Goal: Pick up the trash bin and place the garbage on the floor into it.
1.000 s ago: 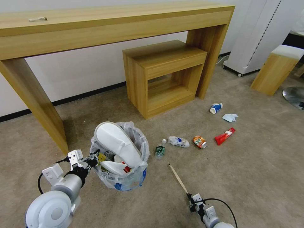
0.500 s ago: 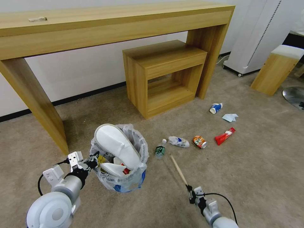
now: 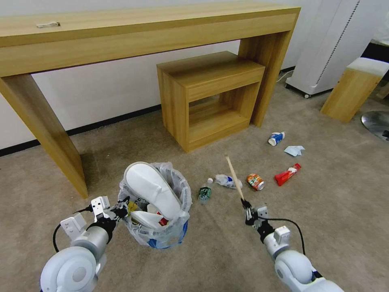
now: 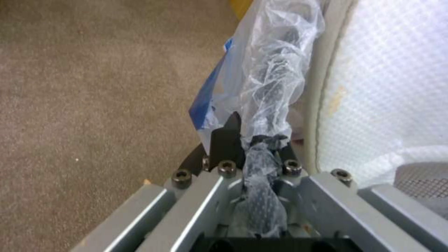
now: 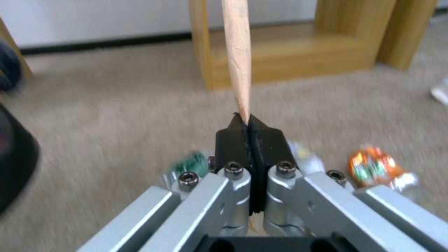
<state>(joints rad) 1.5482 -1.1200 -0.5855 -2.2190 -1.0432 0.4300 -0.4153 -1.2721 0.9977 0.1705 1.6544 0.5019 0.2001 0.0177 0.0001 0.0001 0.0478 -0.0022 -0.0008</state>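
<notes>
The right gripper [image 3: 247, 209] is nearest, its fingers [image 5: 233, 136] pinched fully together on the thin end of the stick [image 3: 234, 177] — the stick rises from the tips, tilted up and away, clear of the floor [image 3: 332, 219]. The left gripper [image 3: 121, 207] is likewise clamped tight, here on the rim of the bin [image 3: 162, 235]; in the left wrist view a twist of the clear bag [image 4: 268, 101] is caught between its fingers [image 4: 224, 140].

The bin is small and round, lined with crinkly plastic, blue showing low on its side. A white slipper [image 3: 152, 190] stands in it, toe up and well above the rim (more litter, white and red, lies beside it inside).

Beyond the bin, the rest lies on the beige carpet: a green-labelled bottle [image 3: 205, 191] just past the rim, then a crushed clear bottle [image 3: 225, 181], an orange can [image 3: 255, 181] and a red wrapper [image 3: 287, 174] in a loose row. Farther off are a tissue [image 3: 294, 150] and a blue-white cup [image 3: 276, 138]. Behind them a low shelf [image 3: 210, 97] stands under a long wooden table [image 3: 133, 36].
</notes>
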